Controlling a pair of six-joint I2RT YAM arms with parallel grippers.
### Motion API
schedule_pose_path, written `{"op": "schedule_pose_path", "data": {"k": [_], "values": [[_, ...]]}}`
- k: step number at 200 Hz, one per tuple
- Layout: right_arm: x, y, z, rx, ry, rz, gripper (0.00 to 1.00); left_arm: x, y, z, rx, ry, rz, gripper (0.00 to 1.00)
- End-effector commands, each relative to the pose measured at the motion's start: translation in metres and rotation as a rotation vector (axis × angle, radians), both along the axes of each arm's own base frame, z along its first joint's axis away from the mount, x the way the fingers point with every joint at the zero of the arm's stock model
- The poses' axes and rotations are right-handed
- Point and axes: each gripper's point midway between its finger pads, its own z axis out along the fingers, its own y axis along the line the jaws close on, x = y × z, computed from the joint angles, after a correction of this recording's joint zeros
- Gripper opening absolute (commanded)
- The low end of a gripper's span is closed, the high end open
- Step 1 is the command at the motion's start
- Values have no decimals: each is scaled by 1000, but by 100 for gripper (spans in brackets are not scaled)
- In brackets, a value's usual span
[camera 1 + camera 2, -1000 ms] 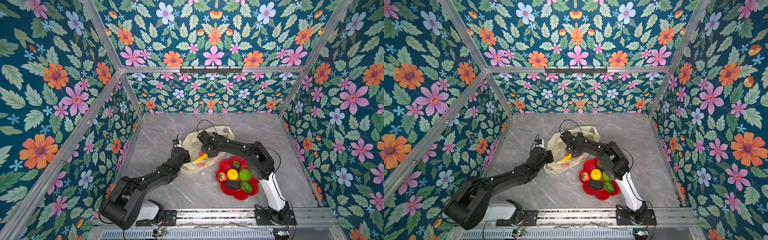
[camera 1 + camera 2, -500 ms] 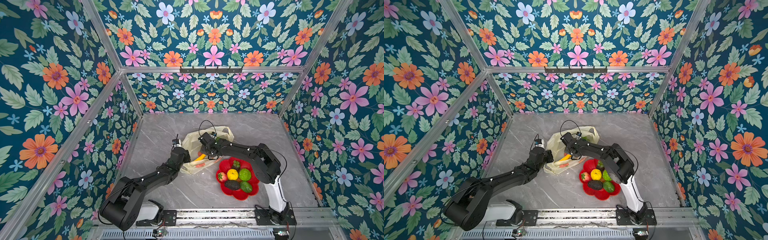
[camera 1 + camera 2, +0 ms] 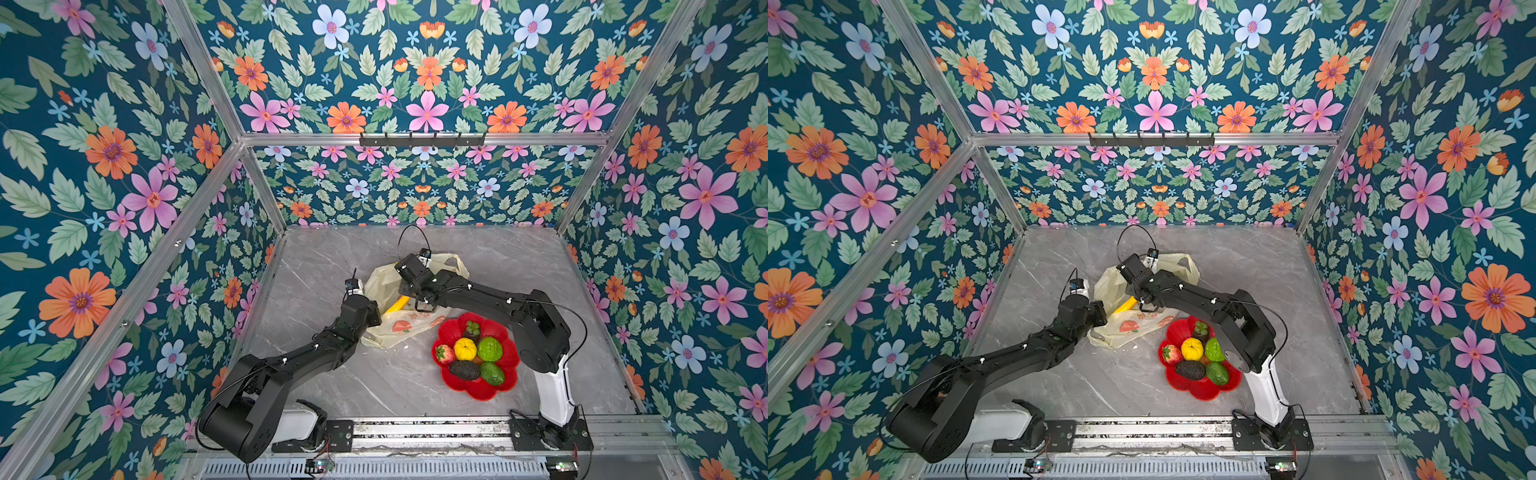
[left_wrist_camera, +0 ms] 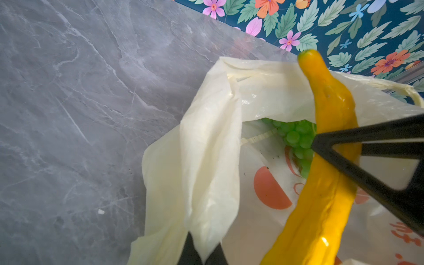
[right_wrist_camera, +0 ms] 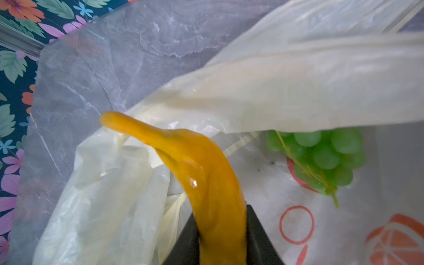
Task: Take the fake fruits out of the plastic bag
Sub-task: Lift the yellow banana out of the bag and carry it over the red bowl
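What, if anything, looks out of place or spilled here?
Nothing is spilled or damaged. The only odd sight is the banana jutting out of the plastic bag, but the right gripper holds it while the left gripper pinches the bag's edge.

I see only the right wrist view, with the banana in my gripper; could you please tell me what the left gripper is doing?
Observer: The left gripper is shut on a fold of the plastic bag at its mouth.
Operator: Thanks. Where is the plate?
Observer: The red plate lies on the table beside the bag, toward the right arm's base.
Operator: What is on it?
Observer: A strawberry, a lemon, an avocado and a bumpy green fruit, among others.
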Motion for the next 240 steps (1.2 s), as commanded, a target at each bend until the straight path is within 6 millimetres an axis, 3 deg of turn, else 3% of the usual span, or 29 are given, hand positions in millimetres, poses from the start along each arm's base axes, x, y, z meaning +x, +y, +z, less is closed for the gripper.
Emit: {"op": "schedule_pose_path", "data": {"k": [1,46,91,130,176,181,240], "values": [[7,-16,1,-85,-13,-15,29,0,-1,5,-5,-23,-8,0],[14,-41,10,-180,-38,-43,29,0,2,6,0,-28,3,0],[-1,-55,33,-246,-41,41,30,1,5,2,19,-16,21,0],[-33,-76,40,-302,34,141,30,2,5,3,21,-17,21,0],[-84,-123,39,-364,147,214,30,2,6,3,25,-18,22,0],[-91,-129,50,-352,137,219,30,2,5,3,25,-17,20,0],[-147,-186,43,-379,260,236,30,3,7,1,37,-12,29,0]]}}
